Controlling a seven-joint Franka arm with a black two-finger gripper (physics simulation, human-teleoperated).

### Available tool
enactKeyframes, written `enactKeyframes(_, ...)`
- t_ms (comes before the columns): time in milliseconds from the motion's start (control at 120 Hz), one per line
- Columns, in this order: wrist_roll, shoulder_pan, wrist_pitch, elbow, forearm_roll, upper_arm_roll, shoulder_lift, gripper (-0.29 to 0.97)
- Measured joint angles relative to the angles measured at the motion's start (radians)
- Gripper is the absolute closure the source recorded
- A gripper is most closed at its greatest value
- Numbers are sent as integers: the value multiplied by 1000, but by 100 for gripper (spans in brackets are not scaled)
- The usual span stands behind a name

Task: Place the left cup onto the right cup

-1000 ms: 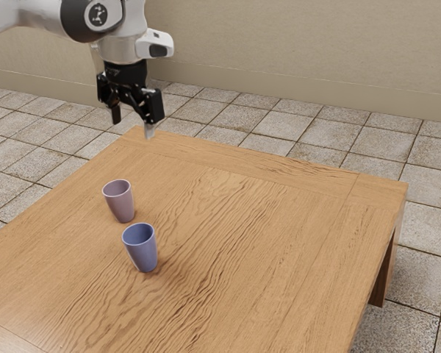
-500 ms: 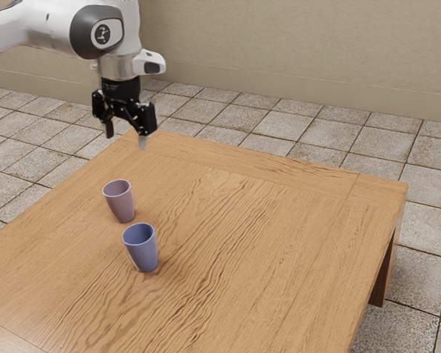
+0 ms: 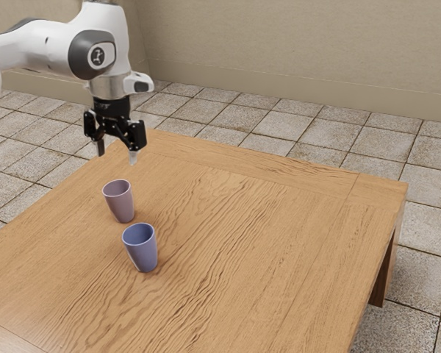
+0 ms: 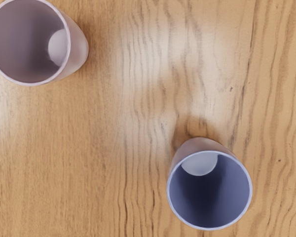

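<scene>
mauve cup (image 3: 118, 200) upright beside blue cup (image 3: 140, 247), pincer (image 3: 116, 154) spread.

The mauve cup (image 3: 119, 200) and blue cup (image 3: 140, 247) stand close, seemingly a gap between; open tabletop (image 3: 279, 243) around them.

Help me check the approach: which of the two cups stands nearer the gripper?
The mauve cup, just below the open gripper in the exterior view. The blue cup stands farther off, nearer the table's front edge.
</scene>
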Motion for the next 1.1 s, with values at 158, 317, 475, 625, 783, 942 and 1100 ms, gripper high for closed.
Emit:
enactKeyframes(158, 0, 20, 27, -8, -7, 5, 23, 4)
enactKeyframes(317, 1, 32, 48, -7, -10, 5, 47, 6)
enactKeyframes(475, 3, 45, 66, -7, -11, 5, 64, 7)
enactKeyframes(625, 4, 51, 82, -3, -10, 7, 83, 8)
enactKeyframes(783, 6, 53, 96, 10, -3, 19, 111, 10)
enactKeyframes(942, 11, 52, 115, 20, 1, 39, 143, 11)
enactKeyframes(1100, 18, 53, 125, 49, 1, 50, 184, 12)
